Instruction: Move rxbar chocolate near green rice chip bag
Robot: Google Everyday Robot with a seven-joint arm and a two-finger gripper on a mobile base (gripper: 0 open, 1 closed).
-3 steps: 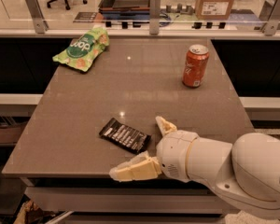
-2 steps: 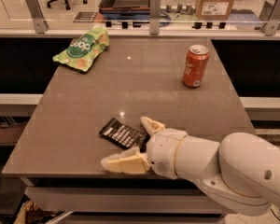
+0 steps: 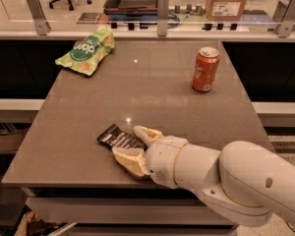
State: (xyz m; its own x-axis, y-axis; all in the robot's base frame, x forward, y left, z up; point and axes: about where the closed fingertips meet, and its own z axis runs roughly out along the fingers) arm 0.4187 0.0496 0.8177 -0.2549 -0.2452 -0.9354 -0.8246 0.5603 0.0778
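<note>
Because the rxbar chocolate (image 3: 119, 137) lies flat near the front edge of the tabletop (image 3: 152, 92), I have brought my fingers (image 3: 134, 146) in low and nearly level with the surface. A thin wrapper like this offers no height to grab from above. The fingers are spread, one on the far side of the bar's right end and one on its near side, so the bar's end runs into the gap between them. I cannot tell whether either fingertip actually touches the wrapper, and I judge the pinch is not yet made. The rest of the bar sticks out to the left of my fingers, angled away from me, so I am straddling it across its narrow width. That is the grip I judge least likely to let it twist.

The green rice chip bag (image 3: 86, 50) sits well beyond my fingers and off to their left, at the far corner. The bar therefore has most of the tabletop to cross. The orange soda can (image 3: 205, 69) stands upright well beyond my fingers to the right, away from that path. The risk I see is the slick wrapper sliding out as I close, or the lower finger scraping the tabletop.
</note>
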